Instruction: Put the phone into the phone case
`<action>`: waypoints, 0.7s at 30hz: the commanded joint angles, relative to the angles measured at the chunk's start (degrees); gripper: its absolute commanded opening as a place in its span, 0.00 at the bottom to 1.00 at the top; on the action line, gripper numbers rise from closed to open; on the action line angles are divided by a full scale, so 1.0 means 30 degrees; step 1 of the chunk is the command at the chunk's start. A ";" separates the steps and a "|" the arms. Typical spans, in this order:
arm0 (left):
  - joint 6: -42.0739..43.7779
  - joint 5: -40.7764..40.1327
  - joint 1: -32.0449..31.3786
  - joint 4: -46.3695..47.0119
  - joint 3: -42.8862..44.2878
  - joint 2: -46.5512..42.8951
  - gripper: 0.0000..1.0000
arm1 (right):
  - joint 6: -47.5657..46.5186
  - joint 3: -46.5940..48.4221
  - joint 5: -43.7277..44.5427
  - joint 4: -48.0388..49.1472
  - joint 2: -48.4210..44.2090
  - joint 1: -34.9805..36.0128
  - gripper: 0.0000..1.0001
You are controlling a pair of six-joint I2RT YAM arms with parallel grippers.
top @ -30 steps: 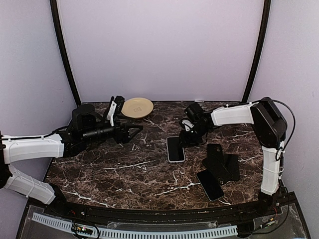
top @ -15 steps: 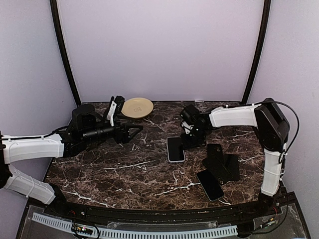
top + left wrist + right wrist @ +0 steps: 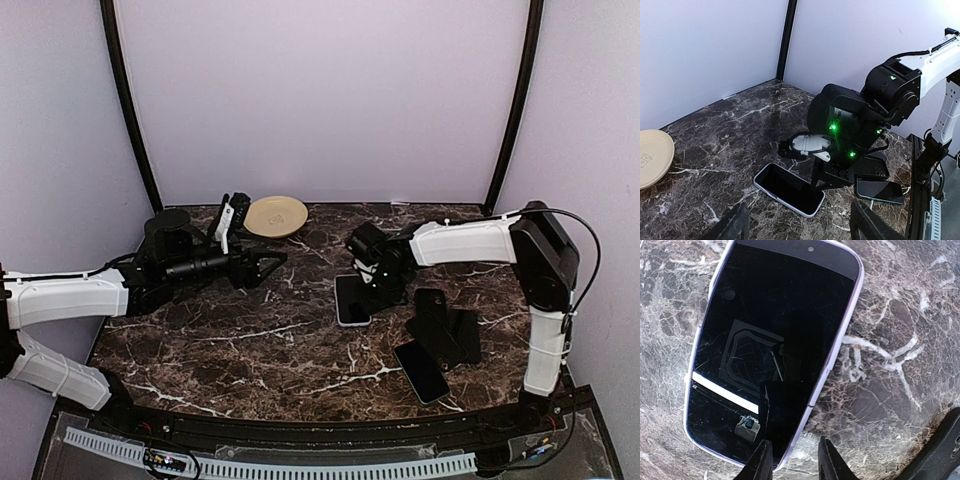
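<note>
Black rectangular glass-fronted phone (image 3: 770,350) is lying flat beneath the right claw (image 3: 794,460), whose slightly spread fingers (image 3: 762,462) are straddling one long edge, and it is staying still on the dark marble tabletop (image 3: 890,365).

On the table (image 3: 250,350), 1 phone (image 3: 352,300) lies flat near the middle, its long sides running front to back. The phone case (image 3: 445,325) lies to its right, near but apart. A 2nd phone (image 3: 421,371) lies just in front of the case, towards the front right corner. A plate (image 3: 276,216) sits at the back edge, left of centre. The right fingers (image 3: 370,293) stand over the 1st phone's right long edge, 1 on each side of it. The left fingers (image 3: 268,266) hang over the table's left half, in front of the plate and left of the phone, well apart from both.
</note>
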 commanded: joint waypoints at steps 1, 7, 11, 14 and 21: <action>0.0197 0.0283 -0.0046 -0.0090 0.0360 -0.0236 0.70 | 0.0494 -0.0322 0.0801 -0.0747 0.1135 0.0497 0.32; 0.0146 0.0387 -0.0052 -0.0080 0.0386 -0.0223 0.71 | 0.0801 -0.0130 0.1433 -0.1499 0.1104 0.0769 0.29; 0.0080 0.0461 -0.0041 -0.0079 0.0389 -0.0237 0.70 | 0.0602 0.1264 0.2034 -0.2438 -0.0152 0.0765 0.32; 0.0106 0.0389 -0.0049 -0.0183 0.0418 -0.0283 0.71 | 0.0742 0.1869 0.3161 -0.3473 -0.1176 0.0774 0.50; 0.0065 0.0496 -0.0053 -0.0276 0.0491 -0.0354 0.71 | 0.2452 -0.0697 0.4060 -0.5471 -0.3017 0.0760 0.90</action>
